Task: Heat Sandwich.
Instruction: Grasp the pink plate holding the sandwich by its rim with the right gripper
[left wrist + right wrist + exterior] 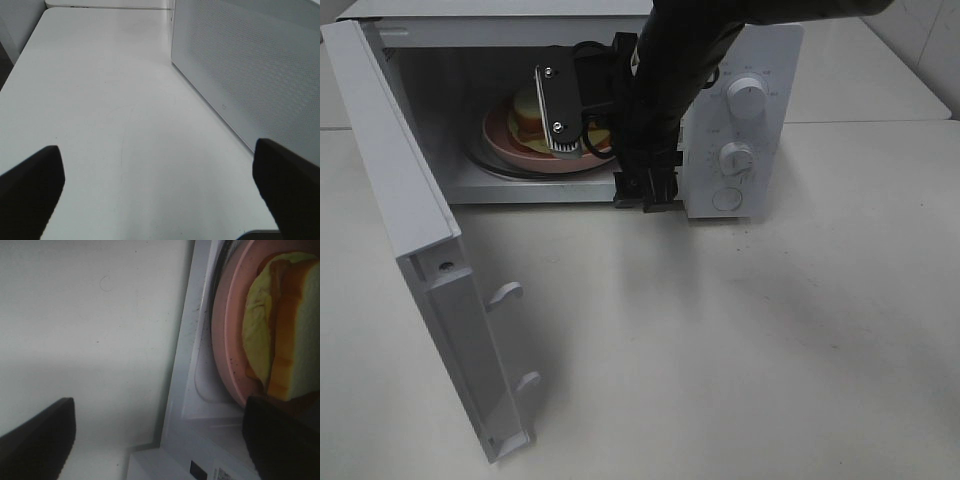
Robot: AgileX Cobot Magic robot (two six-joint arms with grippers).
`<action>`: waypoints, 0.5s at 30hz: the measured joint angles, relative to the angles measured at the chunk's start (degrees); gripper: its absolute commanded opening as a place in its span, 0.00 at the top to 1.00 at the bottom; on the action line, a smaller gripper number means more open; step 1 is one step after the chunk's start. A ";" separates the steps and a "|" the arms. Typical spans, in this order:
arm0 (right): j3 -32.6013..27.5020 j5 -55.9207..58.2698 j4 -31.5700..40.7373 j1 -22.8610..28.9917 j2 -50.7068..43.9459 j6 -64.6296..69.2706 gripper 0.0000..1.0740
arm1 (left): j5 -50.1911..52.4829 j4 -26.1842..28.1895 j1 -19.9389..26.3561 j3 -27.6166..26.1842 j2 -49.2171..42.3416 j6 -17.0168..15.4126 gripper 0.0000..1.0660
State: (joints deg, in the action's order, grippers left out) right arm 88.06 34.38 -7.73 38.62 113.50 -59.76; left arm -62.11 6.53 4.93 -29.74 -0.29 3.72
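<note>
The table [770, 350] carries the microwave [745, 60], whose door [410, 200] stands swung wide toward the left side. The right arm [670, 60] reaches into the cavity mouth. Inside lies the plate [500, 140] with the sandwich [528, 112] flat on it, long crust edge running along the cavity. In the right wrist view the right gripper [160, 440] has its fingers spread wide with nothing between them; the sandwich lies off to one finger's side, close but not touching. The left gripper [160, 195], fingers also spread and empty, hangs over bare table beside a dotted microwave panel. Loading looks done, so the door probably matters next, and it opens on the left arm's side.
</note>
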 measured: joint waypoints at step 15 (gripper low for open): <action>9.80 -2.92 0.00 0.00 10.60 -0.06 0.22 | 0.00 0.00 0.00 0.00 0.00 0.00 0.08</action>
State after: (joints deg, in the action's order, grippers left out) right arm 97.86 31.46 -7.73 38.62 124.10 -59.82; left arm -62.11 6.53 4.93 -29.74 -0.29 3.72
